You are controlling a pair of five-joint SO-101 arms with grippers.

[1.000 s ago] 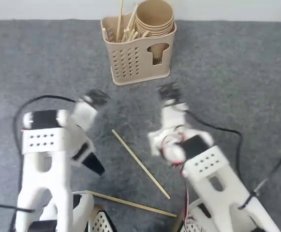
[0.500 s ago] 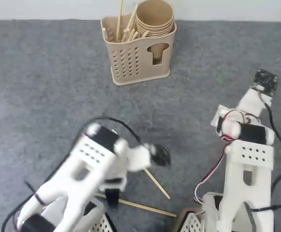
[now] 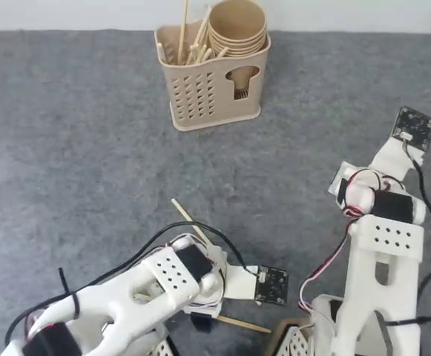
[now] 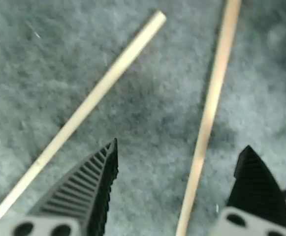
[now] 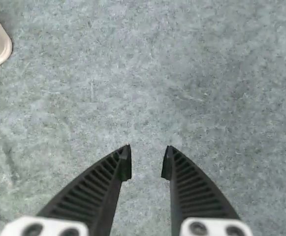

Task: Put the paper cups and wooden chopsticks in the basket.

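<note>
Two chopsticks (image 4: 209,113) lie outside the basket (image 3: 208,93); the paper cups (image 3: 237,30) are inside. Left gripper (image 4: 180,146) fingers gape wide, right gripper (image 5: 146,149) barely, both empty.

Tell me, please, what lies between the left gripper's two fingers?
In the left wrist view, one wooden chopstick lies on the carpet between the left gripper's open fingers; the other chopstick lies outside them.

The left arm (image 3: 119,300) covers parts of both loose chopsticks (image 3: 188,217).
</note>
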